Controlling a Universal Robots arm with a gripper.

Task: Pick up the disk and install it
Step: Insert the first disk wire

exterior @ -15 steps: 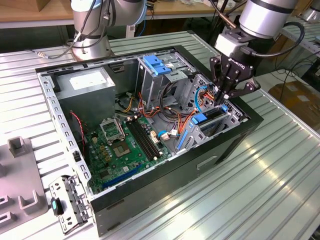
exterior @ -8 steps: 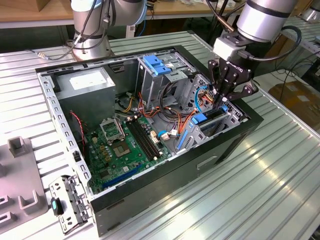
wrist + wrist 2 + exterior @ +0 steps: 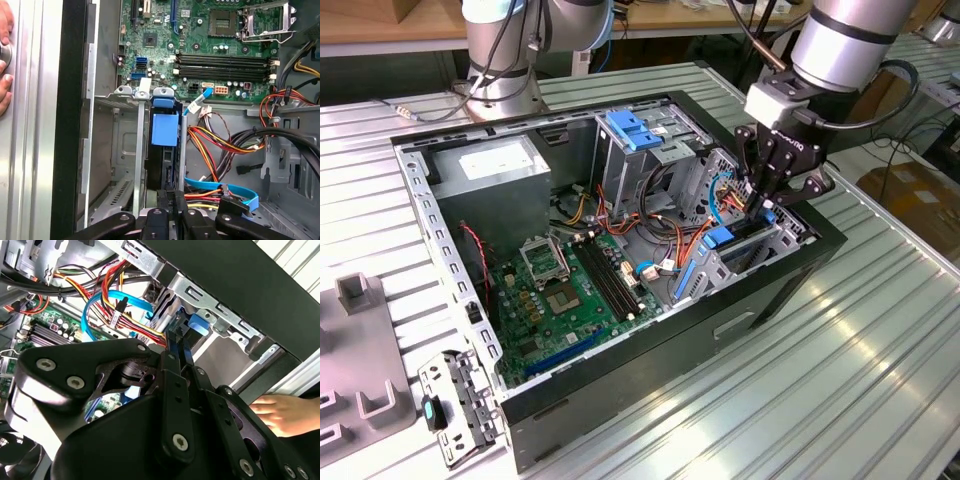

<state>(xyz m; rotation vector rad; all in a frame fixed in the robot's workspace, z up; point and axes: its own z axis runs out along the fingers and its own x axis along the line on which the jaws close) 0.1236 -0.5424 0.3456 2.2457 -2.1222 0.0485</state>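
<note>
**First wrist view: the disk stands on edge in its bay slot**

First wrist view puts the disk (image 3: pixel 164 150) at the centre of the frame, upright on its edge in a narrow slot of the drive bay (image 3: pixel 125 150), its blue carrier facing up toward me. My gripper (image 3: pixel 169 200) sits at the lower middle of the frame, right over the disk's near edge, with my two fingers (image 3: pixel 178 202) drawn close together on that thin edge; I cannot tell for sure whether they pinch it. In the second wrist view my fingers (image 3: pixel 181 350) reach toward the same slot at centre frame.

In the exterior view I (image 3: pixel 770 185) hang over the right end of the open computer case (image 3: pixel 620 375). The motherboard (image 3: pixel 200 45) fills the upper middle of the first wrist view, orange and blue cables (image 3: pixel 220 145) lie at right, and a person's hand (image 3: pixel 5 60) rests at the upper left edge.
</note>
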